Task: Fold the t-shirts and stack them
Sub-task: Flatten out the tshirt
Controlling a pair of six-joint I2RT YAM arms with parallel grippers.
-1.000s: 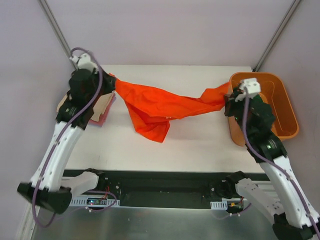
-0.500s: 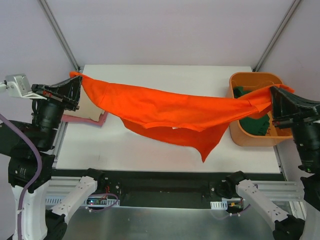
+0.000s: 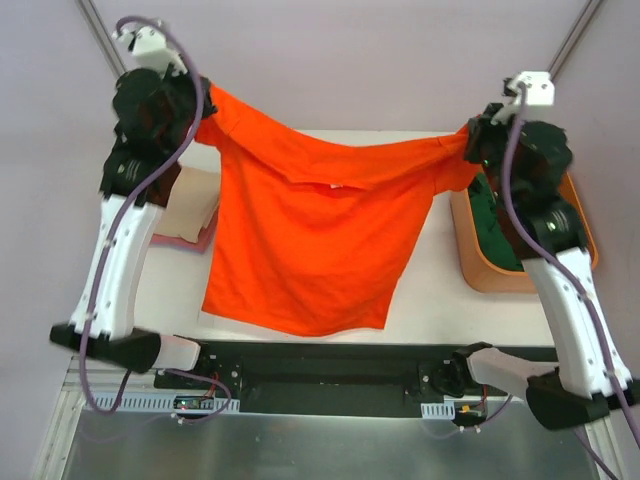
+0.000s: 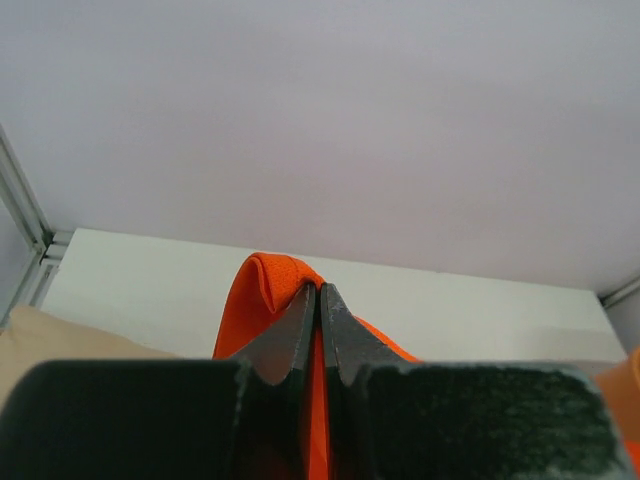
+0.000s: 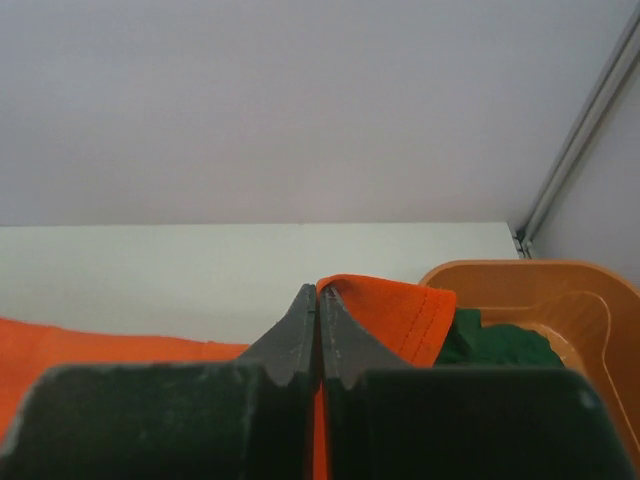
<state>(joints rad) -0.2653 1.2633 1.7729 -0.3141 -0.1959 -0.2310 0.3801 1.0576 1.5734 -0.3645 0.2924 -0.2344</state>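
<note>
Orange t-shirt (image 3: pixel 310 240): one, bright, spread open and hanging in the air above the table (image 3: pixel 440 295), carried by its two upper corners, its lower hem over the table's near edge. Left gripper (image 3: pixel 203 122): raised over the table's far left corner, jaws pressed flat together on a fold of the shirt's upper left corner. Right gripper (image 3: pixel 470 145): raised over the table's far right corner, jaws likewise pinched tight on the shirt's hemmed upper right edge. Beige t-shirt (image 3: pixel 185 208): lying at the table's left edge. Pink t-shirt (image 3: pixel 193 241): at the table's left edge under the beige one, only a rim showing. Orange bin (image 3: pixel 482 275): standing at the table's right edge. Dark green t-shirt (image 5: pixel 495 345): inside the bin, at the table's right edge, partly hidden by the right arm in the top view.
</note>
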